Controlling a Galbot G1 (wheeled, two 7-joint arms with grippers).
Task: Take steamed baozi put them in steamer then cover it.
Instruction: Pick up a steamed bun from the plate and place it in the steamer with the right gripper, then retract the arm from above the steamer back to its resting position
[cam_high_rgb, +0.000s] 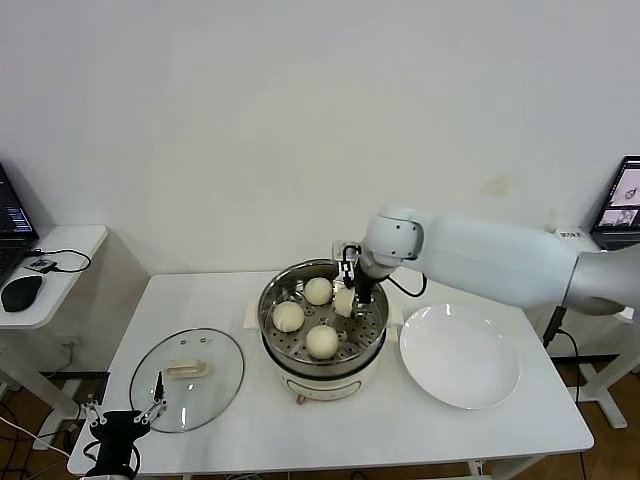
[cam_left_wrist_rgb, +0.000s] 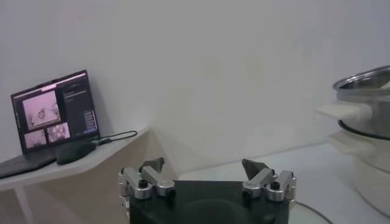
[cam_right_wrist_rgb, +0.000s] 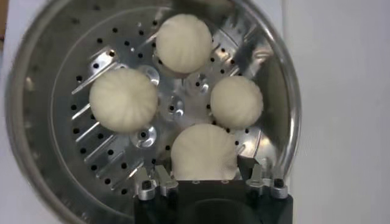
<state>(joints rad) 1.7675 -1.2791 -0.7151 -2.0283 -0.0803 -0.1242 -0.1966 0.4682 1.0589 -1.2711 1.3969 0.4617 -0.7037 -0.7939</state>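
The steamer (cam_high_rgb: 270, 300) stands mid-table on its white base. Three baozi (cam_high_rgb: 318, 291) (cam_high_rgb: 288, 316) (cam_high_rgb: 322, 341) lie on its perforated tray. My right gripper (cam_high_rgb: 352, 290) hangs over the steamer's right side, open, its fingers either side of the fourth baozi (cam_high_rgb: 344, 300). In the right wrist view that baozi (cam_right_wrist_rgb: 203, 152) sits between the spread fingers of the gripper (cam_right_wrist_rgb: 206, 173), the other three (cam_right_wrist_rgb: 184, 42) (cam_right_wrist_rgb: 123, 99) (cam_right_wrist_rgb: 236, 101) beyond it. The cover (cam_high_rgb: 187, 380) lies flat at the front left. My left gripper (cam_high_rgb: 125, 412) is parked low by it, open and empty (cam_left_wrist_rgb: 203, 165).
A bare white plate (cam_high_rgb: 460, 355) lies right of the steamer. A side table with a laptop and mouse (cam_high_rgb: 20, 292) stands at the far left, and another laptop (cam_high_rgb: 625, 205) at the far right. The steamer's edge shows in the left wrist view (cam_left_wrist_rgb: 365, 91).
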